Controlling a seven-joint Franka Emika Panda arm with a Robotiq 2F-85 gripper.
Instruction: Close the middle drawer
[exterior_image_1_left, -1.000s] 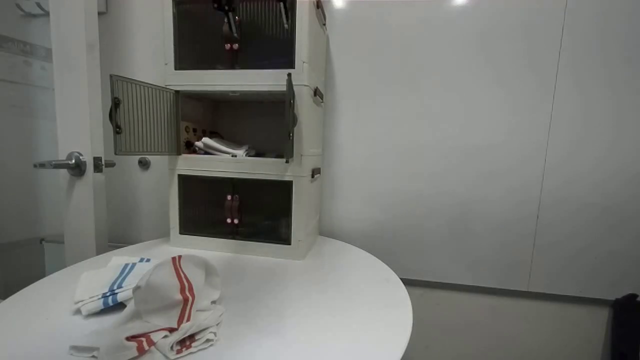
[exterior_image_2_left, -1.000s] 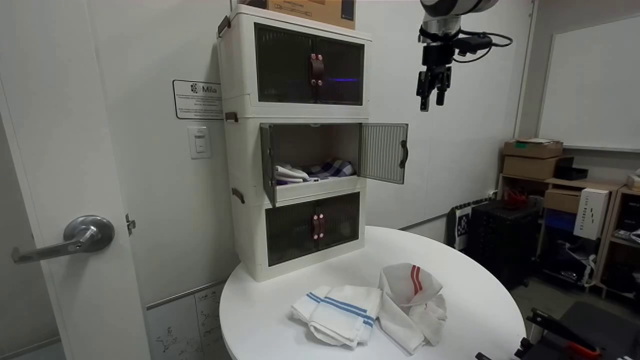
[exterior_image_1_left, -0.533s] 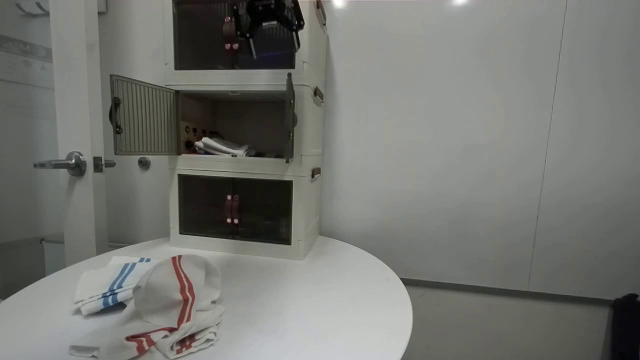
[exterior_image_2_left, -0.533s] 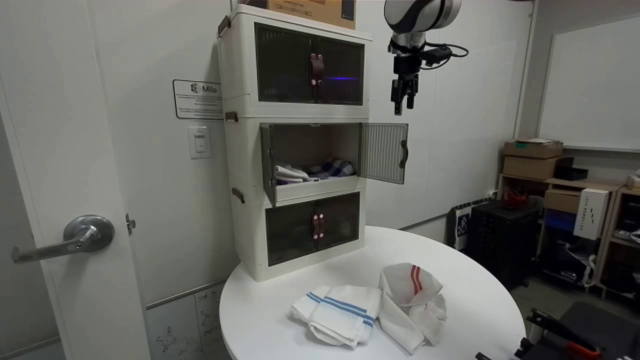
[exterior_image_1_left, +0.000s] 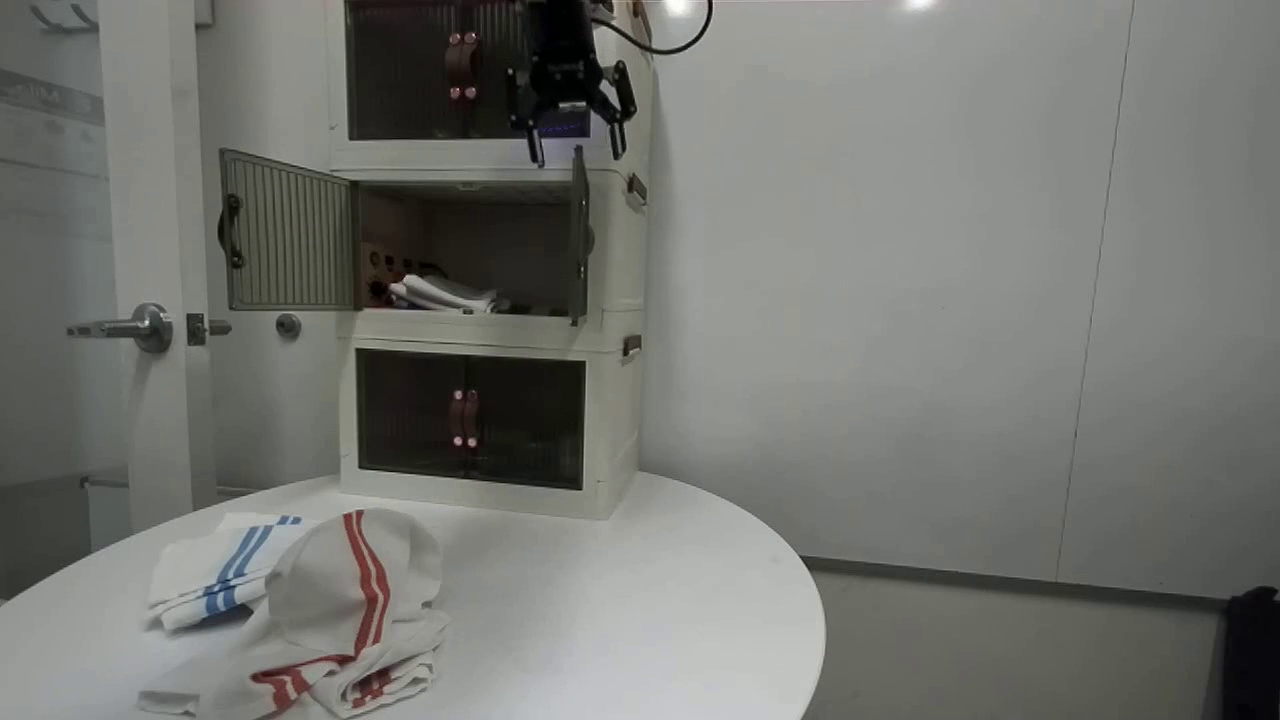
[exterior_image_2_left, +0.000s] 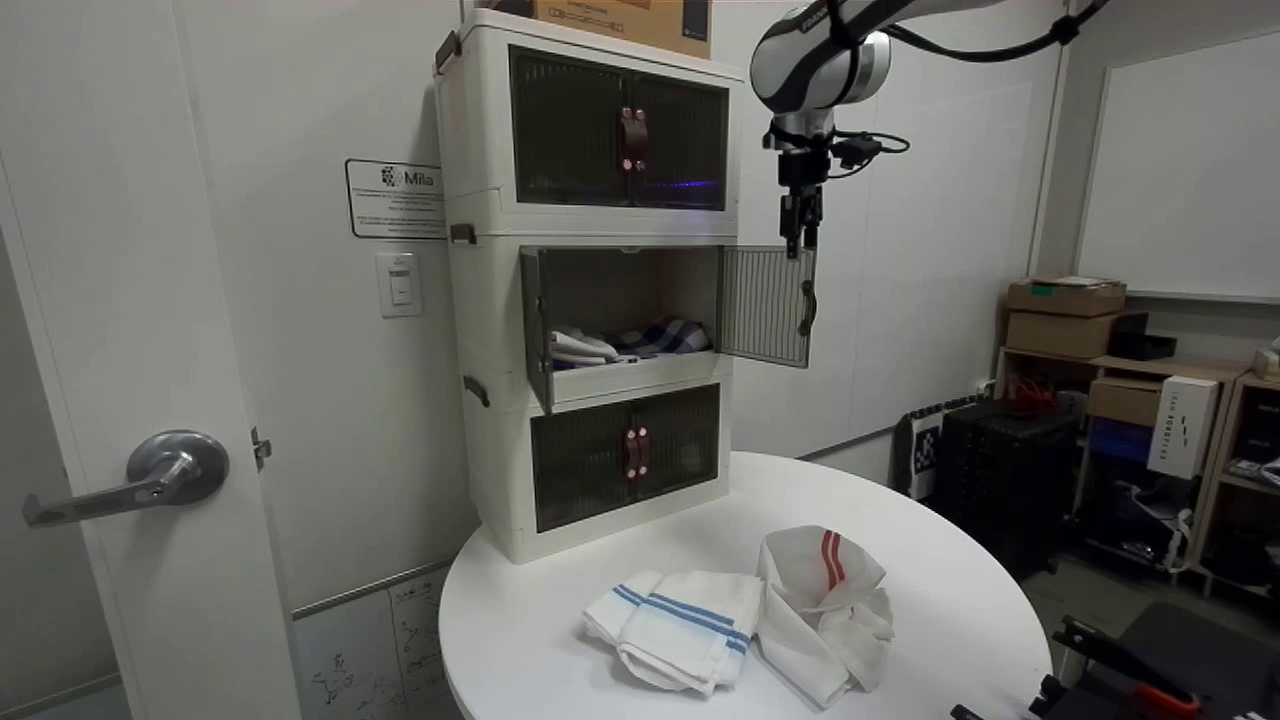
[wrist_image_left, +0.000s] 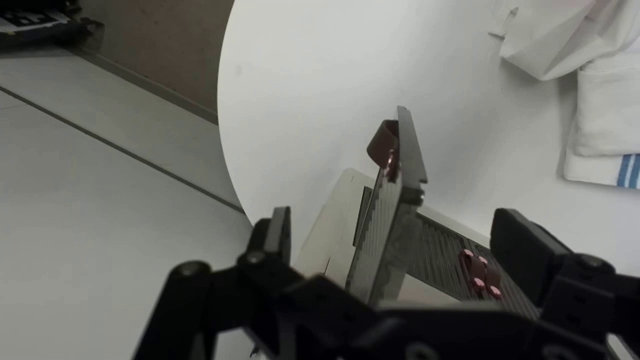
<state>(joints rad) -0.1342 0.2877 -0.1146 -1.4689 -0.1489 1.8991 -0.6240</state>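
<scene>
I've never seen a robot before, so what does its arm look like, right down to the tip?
The arm is rounded, white and black, with a silvery section and small lettering. A thick black cable runs alongside; a thinner cable loops near the end effector, which is black with two jointed fingers.

One cabinet (exterior_image_2_left: 482, 310), with three stacked units (exterior_image_2_left: 620, 222) and six doors (exterior_image_2_left: 765, 310), two of them on the middle drawer (exterior_image_2_left: 650, 377). Atop the cabinet, one carton (exterior_image_2_left: 630, 22); beneath the cabinet, one table (exterior_image_2_left: 960, 600); before it, one heap of blue-striped cloth (exterior_image_2_left: 675, 637), one of red-striped cloth (exterior_image_2_left: 810, 640); beside it, one switch (exterior_image_2_left: 400, 287), one sign (exterior_image_2_left: 395, 205); near it, one arm (exterior_image_2_left: 800, 70), two jaws.
</scene>
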